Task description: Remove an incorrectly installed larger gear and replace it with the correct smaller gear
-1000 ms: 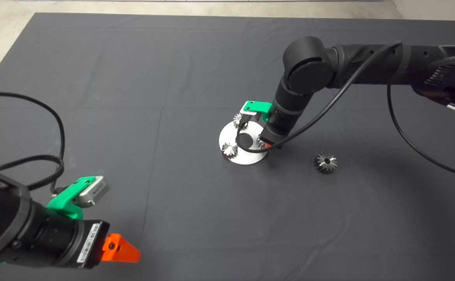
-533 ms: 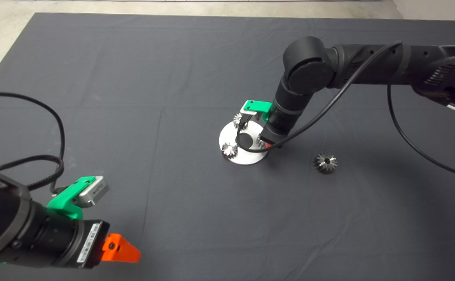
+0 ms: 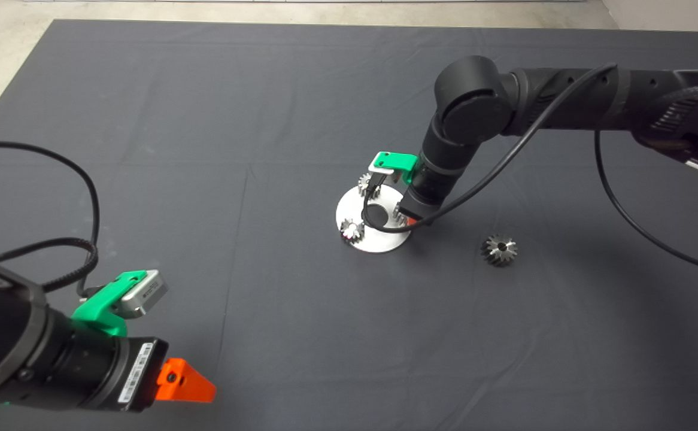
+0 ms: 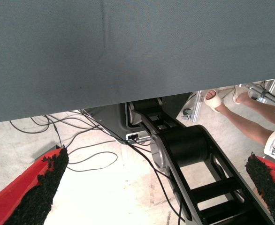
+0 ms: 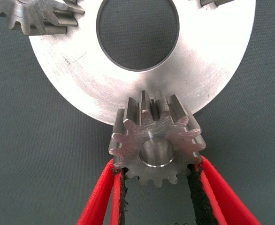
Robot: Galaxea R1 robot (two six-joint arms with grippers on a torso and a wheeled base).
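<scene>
My right gripper (image 3: 403, 220) reaches down to the right rim of the round steel plate (image 3: 379, 242). In the right wrist view it (image 5: 157, 182) is shut on the smaller gear (image 5: 157, 143), pads against both its sides, at the edge of the plate (image 5: 212, 70). In the head view this gear (image 3: 398, 216) is mostly hidden under the wrist. The larger gear (image 3: 499, 249), with slanted teeth, lies alone on the mat to the right of the plate. My left gripper (image 3: 184, 381) is parked at the lower left, open (image 4: 156, 160) and empty.
Two other small gears (image 3: 352, 230) (image 3: 365, 182) sit on the plate's left and far rim; both show in part in the right wrist view (image 5: 34, 16). The plate has a large centre hole (image 5: 137, 33). The left wrist view shows floor cables and a person's legs (image 4: 240, 119).
</scene>
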